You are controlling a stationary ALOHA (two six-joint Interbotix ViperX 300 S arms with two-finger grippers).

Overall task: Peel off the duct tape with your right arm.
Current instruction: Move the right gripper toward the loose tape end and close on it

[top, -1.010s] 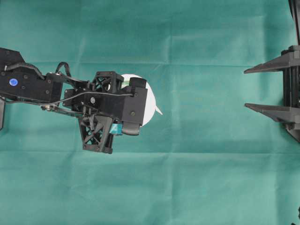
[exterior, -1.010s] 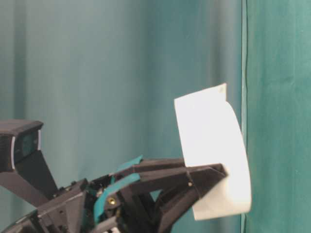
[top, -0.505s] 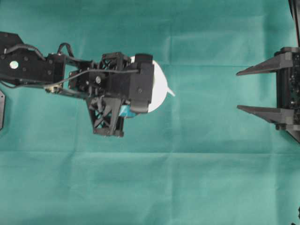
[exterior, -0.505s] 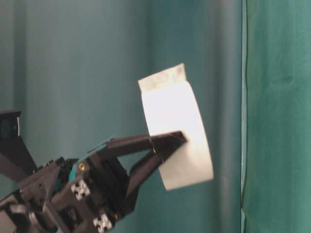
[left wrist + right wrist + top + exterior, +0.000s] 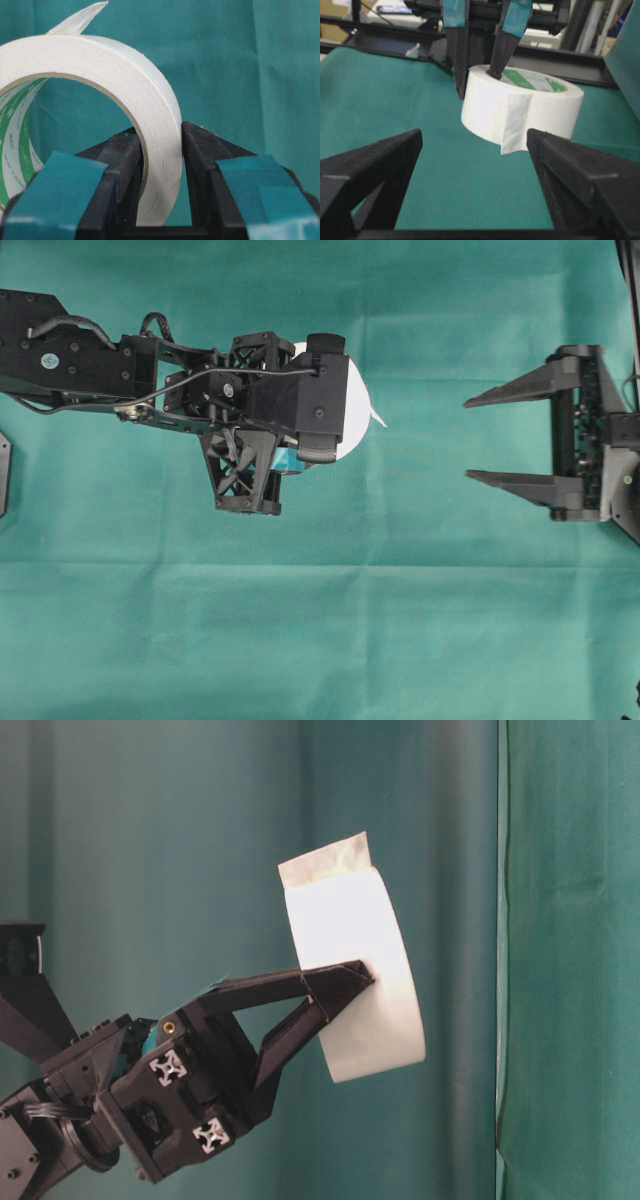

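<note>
Approach step in hand: the duct tape (image 5: 522, 104) is held clear of the green cloth (image 5: 330, 640) by the left gripper (image 5: 160, 150), whose jaws are clamped across the roll's wall, one finger inside the green-striped core and one against the outer white face. The loose tab (image 5: 516, 123) stands off the roll on the side facing the right gripper (image 5: 470, 437), and in the right wrist view it hangs close beside the right-hand one of that gripper's two plain black fingers (image 5: 370, 165). Those fingers are spread wide apart and hold nothing. In the overhead view the right gripper is well apart from the roll, with open cloth between them, so no contact with the tab has been made. Peeling has not begun; the tab remains attached to the roll along its base. In my judgement the next move calls for the right gripper to reach the tab, bracket it and pinch the tab alone, not the roll.
</note>
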